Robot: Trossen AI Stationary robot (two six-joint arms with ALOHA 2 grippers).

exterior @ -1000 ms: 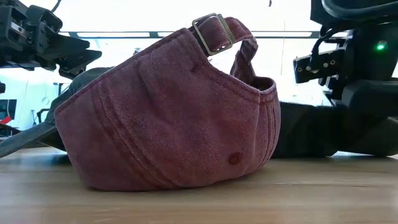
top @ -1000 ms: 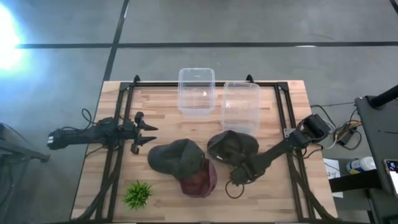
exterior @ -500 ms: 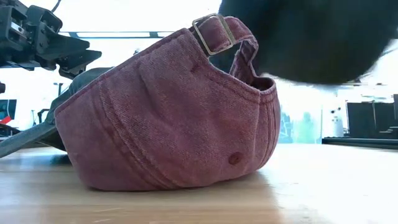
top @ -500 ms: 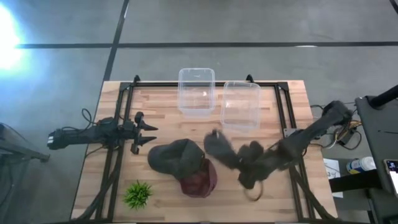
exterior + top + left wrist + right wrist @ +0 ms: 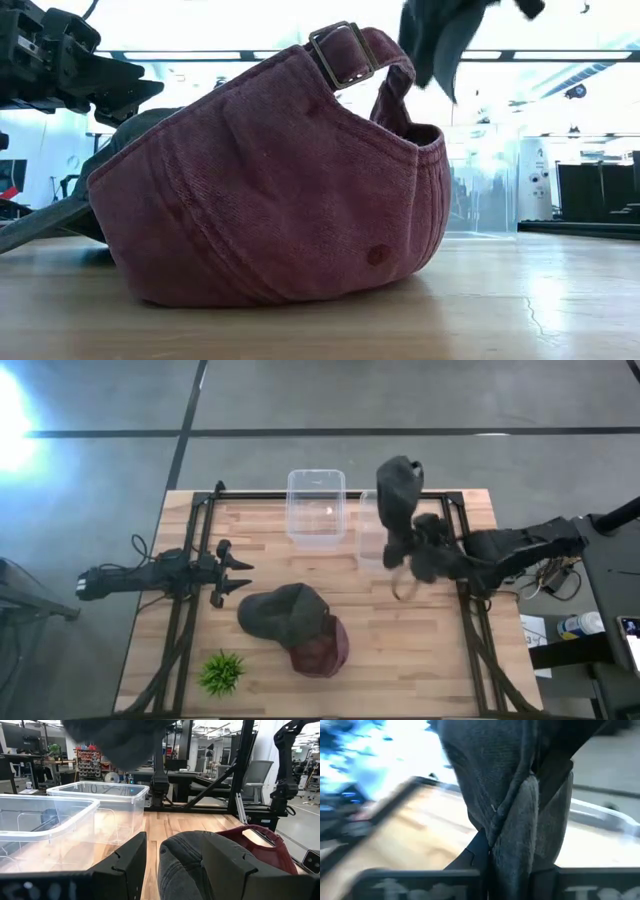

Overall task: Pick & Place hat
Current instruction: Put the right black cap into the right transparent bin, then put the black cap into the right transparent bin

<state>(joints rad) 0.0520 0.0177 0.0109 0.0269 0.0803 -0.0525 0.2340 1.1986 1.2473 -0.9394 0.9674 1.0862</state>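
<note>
My right gripper point(image 5: 418, 552) is shut on a dark grey hat point(image 5: 400, 495), raised above the table by the right clear container point(image 5: 388, 532). In the low view, this hat's lower part point(image 5: 443, 35) dangles from the top edge. A second dark grey hat point(image 5: 284, 610) lies on the table, with its crown against a maroon hat point(image 5: 322, 650) that rests open side up point(image 5: 270, 180). My left gripper point(image 5: 238, 576) is open and waits level at the table's left. The grey hat point(image 5: 192, 857) lies just ahead of its fingers. My right gripper pinches a bunched fold of the dark grey hat's cloth point(image 5: 512, 827) between its two fingers point(image 5: 476, 854); several layers are gathered there. The hat is lifted clear of the table. Its strap loop point(image 5: 400, 586) dangles free beside the gripper.
Two clear plastic containers stand at the far side of the table, the left one point(image 5: 316, 508) beside the right one. A small green plant point(image 5: 222, 672) sits near the near-left corner. Black frame rails point(image 5: 470, 610) run along the table's sides.
My right gripper has shut on the dark grey hat and lifted it off the table beside the other two hats. It has swung the hat up and toward the far edge, to the right container. The hat left the table entirely. The other hats stayed put.
</note>
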